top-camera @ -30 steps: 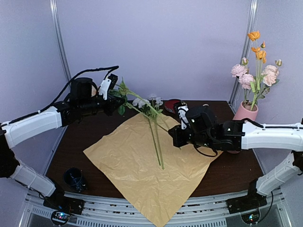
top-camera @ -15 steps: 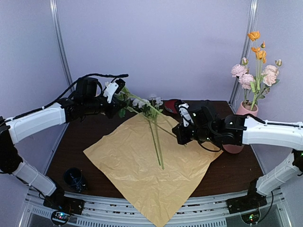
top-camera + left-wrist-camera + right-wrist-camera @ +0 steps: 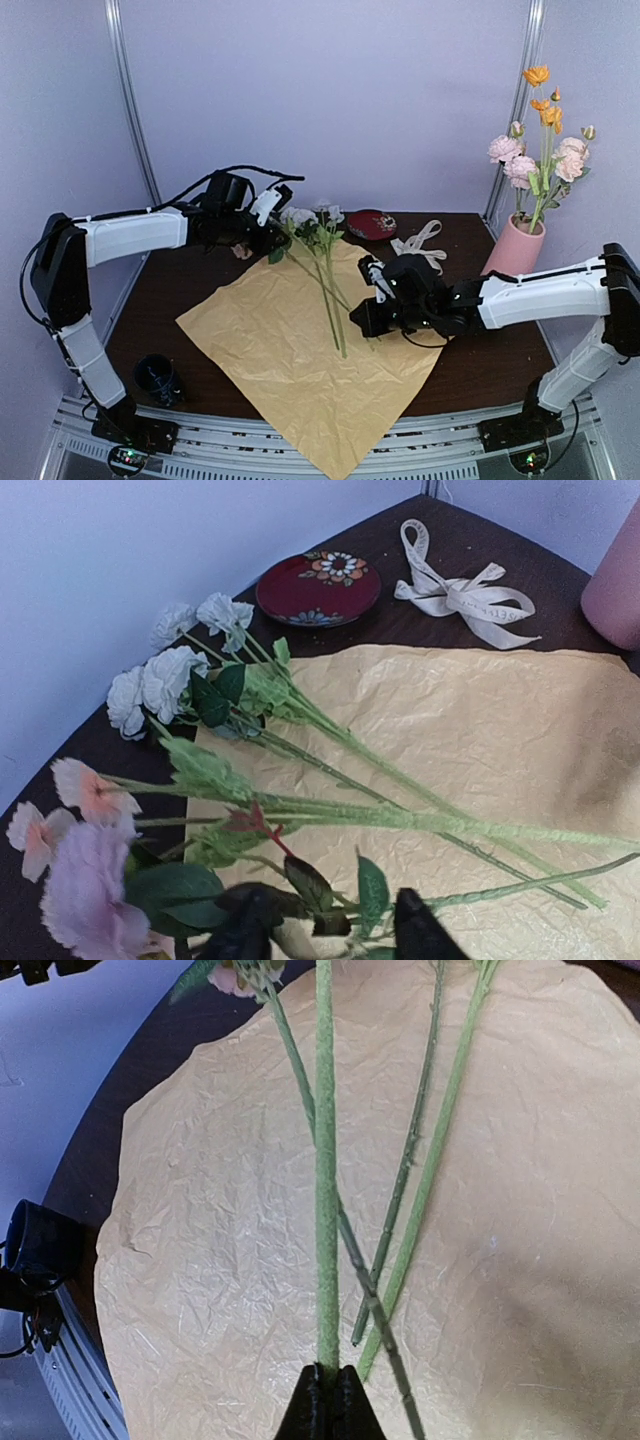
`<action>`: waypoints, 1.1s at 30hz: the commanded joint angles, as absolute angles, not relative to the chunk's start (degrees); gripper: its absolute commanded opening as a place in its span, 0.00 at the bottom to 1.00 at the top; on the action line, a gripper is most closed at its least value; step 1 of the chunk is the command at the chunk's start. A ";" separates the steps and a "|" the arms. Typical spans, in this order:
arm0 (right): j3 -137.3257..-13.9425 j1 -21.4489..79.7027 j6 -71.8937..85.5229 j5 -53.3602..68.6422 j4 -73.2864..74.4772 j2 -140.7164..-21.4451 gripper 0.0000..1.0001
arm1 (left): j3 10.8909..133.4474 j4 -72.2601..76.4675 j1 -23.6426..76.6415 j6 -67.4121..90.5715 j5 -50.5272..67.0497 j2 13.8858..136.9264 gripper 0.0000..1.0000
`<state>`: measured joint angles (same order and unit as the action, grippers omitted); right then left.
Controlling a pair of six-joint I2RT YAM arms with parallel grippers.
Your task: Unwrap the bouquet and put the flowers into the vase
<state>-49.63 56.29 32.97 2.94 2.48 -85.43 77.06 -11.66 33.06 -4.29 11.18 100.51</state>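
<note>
Soft, even light fills the scene, leaving only faint shadows on the dark counter [image 3: 490,365]; in the left wrist view, the nearest flowers [image 3: 85,920] blur.

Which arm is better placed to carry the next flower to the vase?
Right: the right gripper is shut on a stem, and the vase stands on that side.

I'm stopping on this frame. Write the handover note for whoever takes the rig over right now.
Left gripper: fingers open around the leafy part of the loose white and pink flowers.
Right gripper: shut on one long green stem.
Crinkly tan paper lies spread flat; cream ribbon lies untied at the back.
Tall pink vase, right rear, already holds pink and orange blooms.
Done: unwrapping. Left: get the loose flowers into the vase.
</note>
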 commanded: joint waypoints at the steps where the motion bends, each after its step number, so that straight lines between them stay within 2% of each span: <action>1: -46.07 56.13 42.99 7.29 -12.32 -88.12 0.00 | 78.63 -8.15 33.32 0.85 10.16 99.75 0.68; 3: -45.22 56.10 45.58 7.30 -15.79 -89.49 0.00 | 77.38 -7.87 33.31 2.63 9.72 98.89 0.83; 4: -44.93 56.14 46.74 7.30 -17.36 -90.16 0.00 | 76.37 -7.76 33.31 3.64 9.67 98.31 0.95; 5: -44.65 56.10 47.84 7.29 -18.92 -90.91 0.00 | 75.12 -7.44 33.35 5.24 9.80 97.24 0.97; 11: -44.97 56.18 51.11 8.33 -23.24 -95.26 0.00 | 64.32 -2.16 34.15 18.29 9.89 91.98 0.98; 16: -47.27 56.19 46.96 6.30 -17.72 -95.96 0.00 | 53.94 7.80 36.26 33.94 11.10 91.68 0.89; 19: -48.63 56.23 43.28 4.53 -13.50 -94.65 0.00 | 51.94 11.14 37.78 37.81 9.52 91.93 0.86; 22: -50.07 56.67 41.37 9.35 -12.28 -94.79 0.00 | 51.55 12.20 38.25 39.04 8.50 91.19 0.84; 25: -52.22 58.40 41.40 14.53 -12.31 -97.50 0.11 | 51.01 11.95 38.39 39.09 6.61 89.57 0.84; 28: -54.46 60.01 41.02 14.54 -10.51 -99.09 0.41 | 49.93 10.75 38.33 38.60 4.87 87.40 0.84; 30: -55.32 60.12 40.49 13.28 -9.49 -98.09 0.52 | 49.32 8.99 38.33 37.78 4.16 86.09 0.84; 33: -57.50 59.78 37.77 9.62 -4.91 -95.86 0.61 | 48.17 6.87 38.33 36.39 2.82 83.85 0.85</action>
<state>-54.30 60.25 41.15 12.73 -10.28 -98.17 49.82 7.29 38.46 37.41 5.82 87.15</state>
